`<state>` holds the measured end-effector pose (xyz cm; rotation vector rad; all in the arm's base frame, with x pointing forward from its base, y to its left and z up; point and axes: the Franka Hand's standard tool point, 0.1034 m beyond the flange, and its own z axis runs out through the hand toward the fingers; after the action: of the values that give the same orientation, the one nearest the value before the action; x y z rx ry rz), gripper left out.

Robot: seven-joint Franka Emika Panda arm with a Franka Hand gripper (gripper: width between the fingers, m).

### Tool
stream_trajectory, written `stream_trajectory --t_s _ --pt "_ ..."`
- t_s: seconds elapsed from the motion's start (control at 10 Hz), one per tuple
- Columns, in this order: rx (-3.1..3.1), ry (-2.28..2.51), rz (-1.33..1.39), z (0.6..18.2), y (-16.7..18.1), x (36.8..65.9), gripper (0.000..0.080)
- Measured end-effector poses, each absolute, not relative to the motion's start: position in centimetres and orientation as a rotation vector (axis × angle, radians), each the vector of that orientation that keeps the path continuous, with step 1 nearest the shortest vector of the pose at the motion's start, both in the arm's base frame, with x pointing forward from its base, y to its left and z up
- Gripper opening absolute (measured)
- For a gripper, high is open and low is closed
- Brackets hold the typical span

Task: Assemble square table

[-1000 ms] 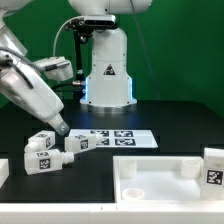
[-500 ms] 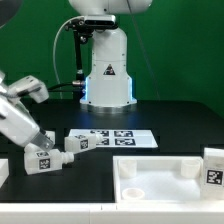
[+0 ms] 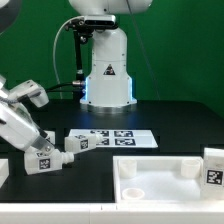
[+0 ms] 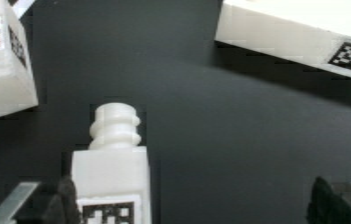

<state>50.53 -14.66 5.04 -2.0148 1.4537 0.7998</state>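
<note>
Three legs sit scattered on the black bench [image 3: 170, 125], a fourth upright at the tabletop's corner, as the square table's assembly stands at its leg-picking step. From the exterior view's left: a first leg [image 3: 3, 170] partly hidden behind the gripper; the gripper [image 4: 186, 200], fingers [image 4: 26, 200] spread wide and empty, straddling a second leg [image 3: 40, 159]; a third leg [image 3: 80, 143] just beside the marker board [image 3: 118, 137]; the tabletop slab [image 3: 160, 182] nearest the camera; a fourth leg [image 3: 213, 165] at the far right. Next, seemingly, the fingers must centre on the second leg, which sits nearer one finger, then close; contact cannot be judged.
</note>
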Motion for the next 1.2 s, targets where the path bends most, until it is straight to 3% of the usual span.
stream_trajectory --t_s 0.3,0.8,1.2 --pt "-1.893 1.482 0.966 4.1 -14.6 49.6 0.0649" --pt "-1.91 1.47 0.972 3.8 -14.6 49.4 0.0649" --pt "-2.048 1.312 0.96 2.4 -15.5 49.1 0.0649"
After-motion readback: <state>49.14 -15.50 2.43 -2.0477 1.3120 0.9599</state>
